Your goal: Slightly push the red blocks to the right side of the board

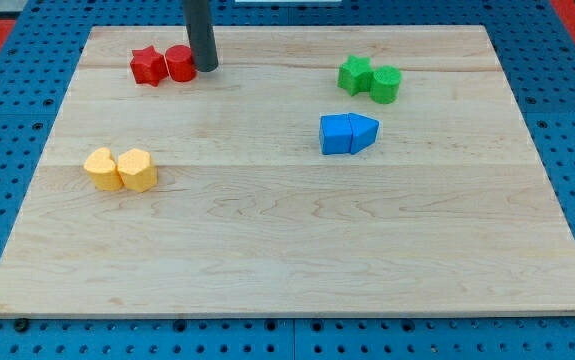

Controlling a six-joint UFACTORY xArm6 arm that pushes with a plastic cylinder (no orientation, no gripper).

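A red star-shaped block [148, 66] and a red round block [180, 63] sit touching side by side near the view's top left of the wooden board [287, 250]. My tip [206, 68] stands just to the right of the red round block, close to it or touching it. The rod rises from there out of the view's top.
A green star block [355, 74] and a green round block [386, 84] sit at the top right. Two blue blocks [348, 133] touch below them. Two yellow blocks [120, 169] sit at the left. Blue pegboard [7, 120] surrounds the board.
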